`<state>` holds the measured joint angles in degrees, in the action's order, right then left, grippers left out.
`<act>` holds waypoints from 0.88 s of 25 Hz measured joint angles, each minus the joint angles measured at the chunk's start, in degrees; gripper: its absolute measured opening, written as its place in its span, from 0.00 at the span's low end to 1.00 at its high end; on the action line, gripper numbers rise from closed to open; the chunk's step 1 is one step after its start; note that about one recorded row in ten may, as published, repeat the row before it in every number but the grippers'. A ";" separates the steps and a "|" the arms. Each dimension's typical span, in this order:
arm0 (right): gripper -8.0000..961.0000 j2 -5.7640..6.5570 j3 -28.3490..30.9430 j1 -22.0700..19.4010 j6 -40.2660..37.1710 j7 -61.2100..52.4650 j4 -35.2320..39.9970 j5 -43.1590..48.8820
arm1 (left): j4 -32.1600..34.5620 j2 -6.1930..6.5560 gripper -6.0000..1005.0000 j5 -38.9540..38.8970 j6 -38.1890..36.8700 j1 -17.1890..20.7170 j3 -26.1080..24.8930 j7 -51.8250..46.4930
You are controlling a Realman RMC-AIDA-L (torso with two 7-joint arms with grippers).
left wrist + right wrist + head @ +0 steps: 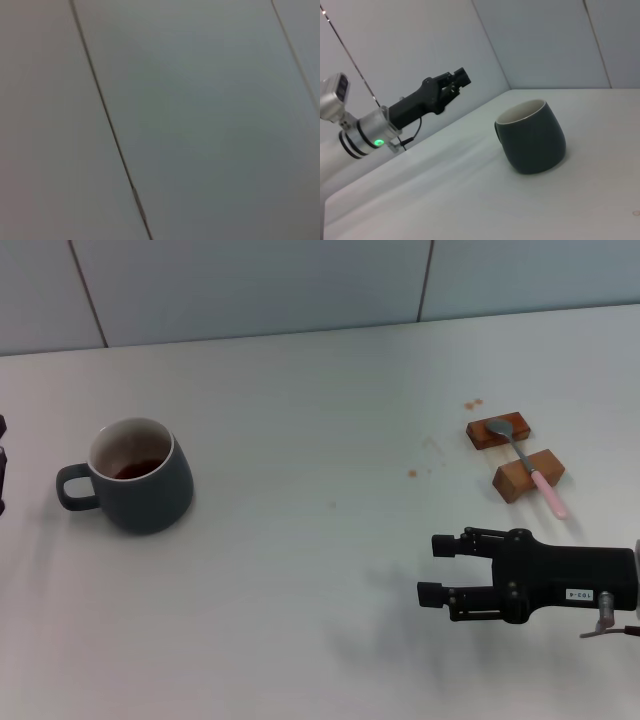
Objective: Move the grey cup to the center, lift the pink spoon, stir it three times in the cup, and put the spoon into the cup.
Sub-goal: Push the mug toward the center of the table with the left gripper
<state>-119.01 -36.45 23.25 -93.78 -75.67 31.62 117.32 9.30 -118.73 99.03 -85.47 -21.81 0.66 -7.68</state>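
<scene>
The grey cup (pixel 135 476) stands upright on the white bench (pixel 300 570), far over on the robot's left side, with its loop handle turned toward the bench's left edge. Its pale inside shows brown stains and a little dark liquid at the bottom. Nothing touches it.

The pink spoon (pixel 530 464) lies well apart from the cup, on the right side of the bench (toward the back). It rests across two brown wooden blocks (pixel 498 431): its grey metal bowl sits on the block farther from the robot, its neck bridges the gap, and its pink handle crosses the nearer block and sticks out past it toward the robot. A few small brown spots (pixel 473 403) mark the bench beside the blocks.

The right pincer (pixel 436 568) hovers low over the near right part of the bench, pointing sideways toward the cup, its two black fingers set wide apart and holding nothing. It is clear of the spoon, which lies behind it.

The left pincer (pixel 461 76) shows in the right wrist view, raised in the air behind and to the side of the cup, apart from it; whether its fingers are spread or closed I cannot tell. The left wrist view shows only a plain panelled wall (pixel 200 125).
</scene>
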 joint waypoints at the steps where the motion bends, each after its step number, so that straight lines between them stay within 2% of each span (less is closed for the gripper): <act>1: 0.86 0.00 0.00 0.00 0.00 0.00 0.00 0.00 | -1.23 -0.02 0.41 -0.60 0.82 -0.41 -0.12 3.39; 2: 0.86 0.00 0.04 -0.01 0.00 0.00 0.00 0.00 | -2.66 -0.01 0.38 -1.36 2.01 -1.04 -0.28 7.63; 5: 0.86 0.00 0.02 -0.06 0.00 0.00 0.02 0.00 | -3.64 -0.02 0.30 -1.73 3.49 -1.67 -0.29 10.55; 6: 0.86 0.00 -0.01 -0.08 0.00 0.00 0.02 0.00 | -6.03 -0.08 0.28 -2.08 6.98 -3.12 -0.55 18.03; 8: 0.86 0.00 -0.05 -0.11 0.00 0.00 0.02 0.00 | -7.24 -0.11 0.08 -2.15 8.15 -3.71 -0.93 21.50; 12: 0.86 0.00 -0.04 -0.19 0.00 0.00 0.02 0.00 | -9.58 -0.27 0.00 -2.12 11.57 -5.17 -2.10 29.48; 22: 0.86 0.09 -0.11 -0.48 0.00 -0.05 0.02 0.29 | -10.74 -0.28 0.02 -1.10 15.55 -6.72 -1.79 31.45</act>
<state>-118.92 -36.56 22.77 -93.78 -75.72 31.64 117.62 -1.43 -119.01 97.93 -69.92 -28.54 -1.13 23.76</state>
